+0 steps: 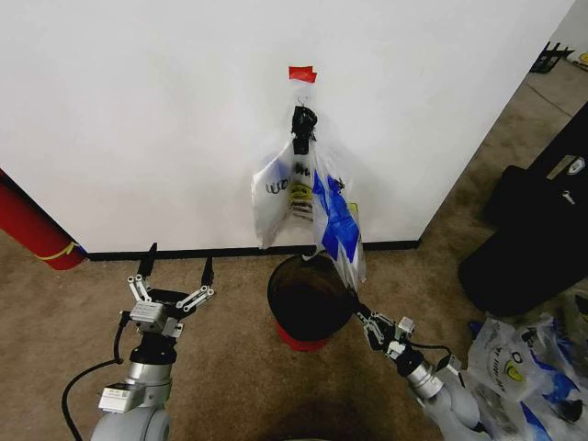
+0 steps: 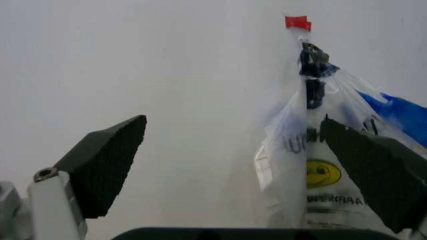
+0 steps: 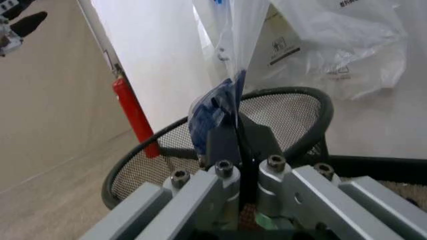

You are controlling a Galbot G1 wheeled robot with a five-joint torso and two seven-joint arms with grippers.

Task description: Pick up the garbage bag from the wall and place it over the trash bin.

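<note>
The garbage bag (image 1: 336, 223), see-through with blue patches, hangs from a small hook (image 1: 303, 115) on the white wall (image 1: 138, 119), under a piece of red tape (image 1: 301, 73). Its lower end reaches the rim of the black mesh trash bin (image 1: 308, 299), which stands on the carpet by the baseboard. My right gripper (image 1: 354, 299) is at the bin's right rim, shut on the bag's lower end (image 3: 220, 107); in the right wrist view the fingers (image 3: 223, 142) pinch the plastic over the bin (image 3: 287, 92). My left gripper (image 1: 175, 266) is open to the left of the bin, facing the wall, holding nothing.
A larger whitish bag (image 1: 274, 188) with black lettering hangs on the same hook, beside the garbage bag. A red cylinder (image 1: 32, 230) leans at the far left. A black case (image 1: 533, 230) and a pile of bags (image 1: 514, 367) lie to the right.
</note>
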